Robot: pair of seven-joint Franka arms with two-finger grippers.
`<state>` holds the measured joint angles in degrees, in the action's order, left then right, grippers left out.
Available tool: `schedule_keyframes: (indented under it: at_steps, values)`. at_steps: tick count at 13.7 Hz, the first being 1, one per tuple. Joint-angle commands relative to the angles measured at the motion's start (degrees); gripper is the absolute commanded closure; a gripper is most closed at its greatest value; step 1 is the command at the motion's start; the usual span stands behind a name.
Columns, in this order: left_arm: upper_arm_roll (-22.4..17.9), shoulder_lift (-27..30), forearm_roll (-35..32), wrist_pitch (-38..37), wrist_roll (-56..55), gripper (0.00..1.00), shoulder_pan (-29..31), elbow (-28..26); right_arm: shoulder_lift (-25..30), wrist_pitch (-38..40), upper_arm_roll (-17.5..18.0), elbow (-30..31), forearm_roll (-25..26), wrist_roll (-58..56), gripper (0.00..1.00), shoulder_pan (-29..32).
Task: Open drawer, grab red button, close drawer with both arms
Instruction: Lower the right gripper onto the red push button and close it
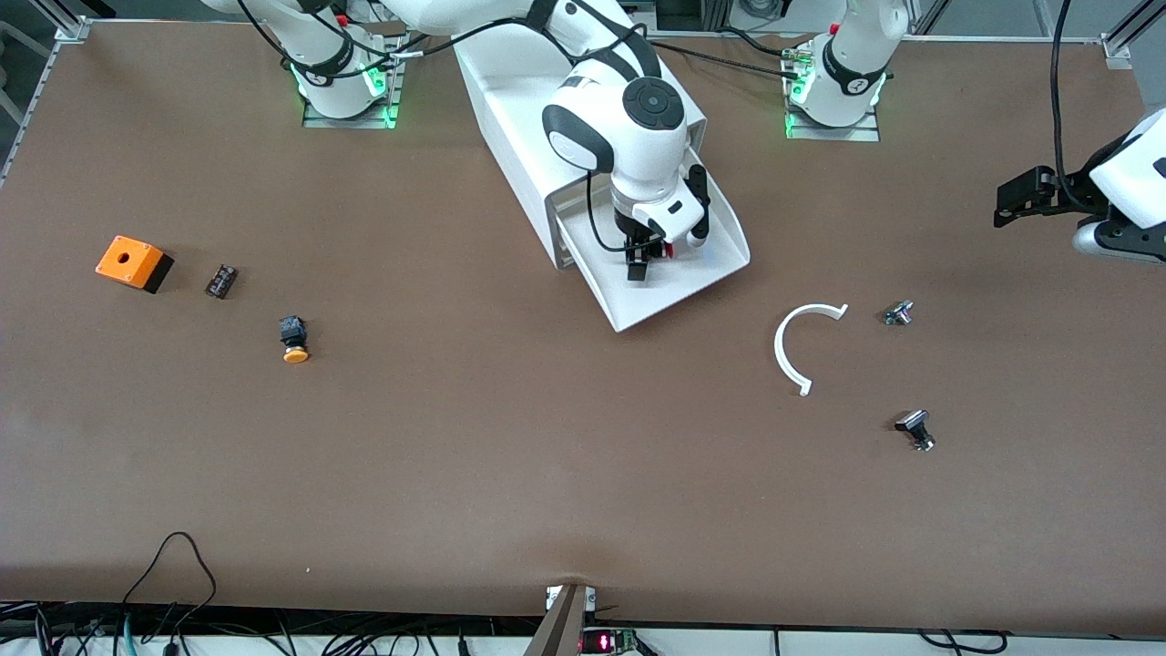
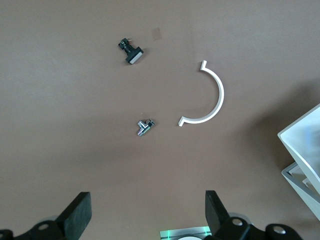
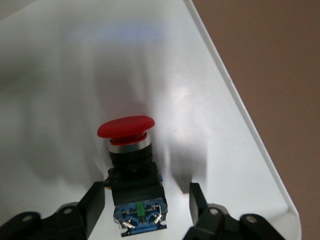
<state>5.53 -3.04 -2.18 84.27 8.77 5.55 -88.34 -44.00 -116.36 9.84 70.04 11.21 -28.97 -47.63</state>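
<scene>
The drawer (image 1: 679, 273) stands pulled out of the white cabinet (image 1: 519, 118), and the button (image 3: 131, 165) lies in it with its red cap showing. The right gripper (image 1: 640, 261) is down in the drawer, jaws spread to either side of the button's body. The left gripper (image 2: 145, 220) waits above the table (image 1: 510, 456) at the left arm's end, jaws spread and empty; no writing is readable on any part.

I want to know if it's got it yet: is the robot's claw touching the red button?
Apart. In the right wrist view, white drawer floor shows between each right gripper finger and the button.
</scene>
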Motion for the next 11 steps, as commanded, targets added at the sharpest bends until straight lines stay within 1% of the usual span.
schedule_keyframes:
  at_steps: [1, 5, 8, 11]
  values:
    - [0.0, -1.3, 0.7, -1.6, -0.6, 0.0, -0.2, 2.5, -1.2, -2.9, -0.3, -0.9, 0.9, 1.0, 0.42, -0.5]
    - [0.0, -1.4, 0.7, -1.7, -0.6, 0.0, -0.2, 2.5, -1.0, -3.2, -1.2, -1.1, 1.1, -2.3, 0.59, -0.1]
    - [-0.1, -1.4, 0.5, -1.6, -0.6, 0.0, -0.2, 2.5, 0.4, -2.2, -1.4, -1.2, 1.0, -1.4, 0.68, -0.4]
    - [0.0, -1.6, 0.5, -1.6, -0.4, 0.0, -0.2, 2.5, 3.2, 0.4, -1.6, -1.4, 0.9, -0.7, 0.7, -0.6]
